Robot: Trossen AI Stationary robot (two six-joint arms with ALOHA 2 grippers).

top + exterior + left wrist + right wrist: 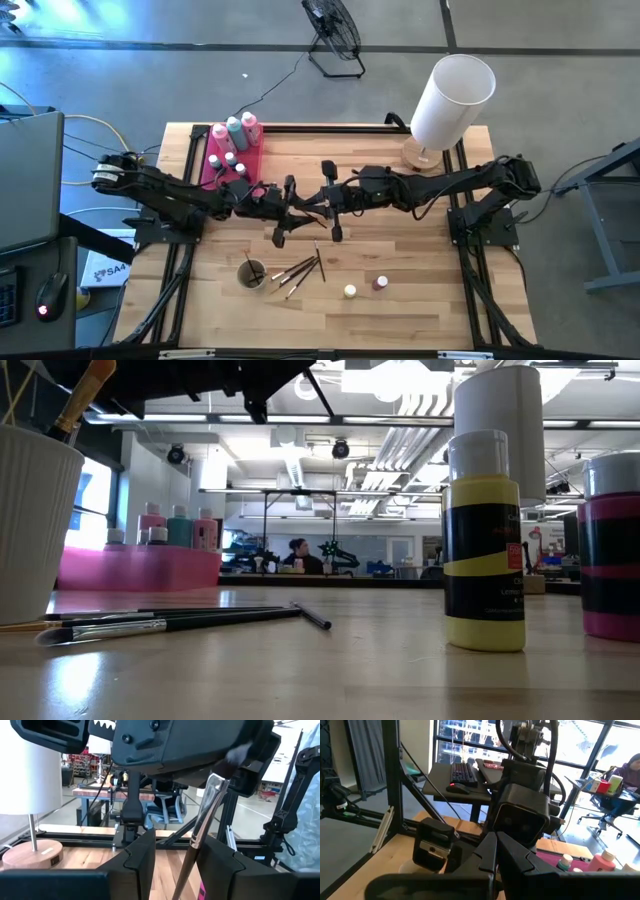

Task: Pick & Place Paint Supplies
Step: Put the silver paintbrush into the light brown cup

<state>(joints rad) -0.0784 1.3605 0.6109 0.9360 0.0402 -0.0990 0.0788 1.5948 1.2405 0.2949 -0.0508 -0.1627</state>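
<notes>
Both arms meet above the table's middle. My left gripper (292,203) (176,857) is open. A dark-handled brush (202,815) with a metal ferrule slants up through the gap between its fingers, close to one of them; I cannot tell if they touch. The brush's bristle end reaches my right gripper (325,197) (492,845), which is shut. More brushes (300,268) (170,622) lie flat on the wood. A yellow pot (350,291) (485,560) and a pink pot (381,283) (612,550) stand near the near edge. Squeeze bottles (235,130) stand in the pink tray (213,165). My right gripper is shut on the brush near its bristle end (234,757), level from the table's right. Its own body hides the place of contact. The brush is lifted clear of the table and slants down between my left fingers.
A white ribbed cup (252,272) (35,520) with a brush in it stands near the loose brushes. A white cylinder lamp (450,100) on a wooden base fills the far right corner. The pink tray (140,568) sits far left and also holds small pots.
</notes>
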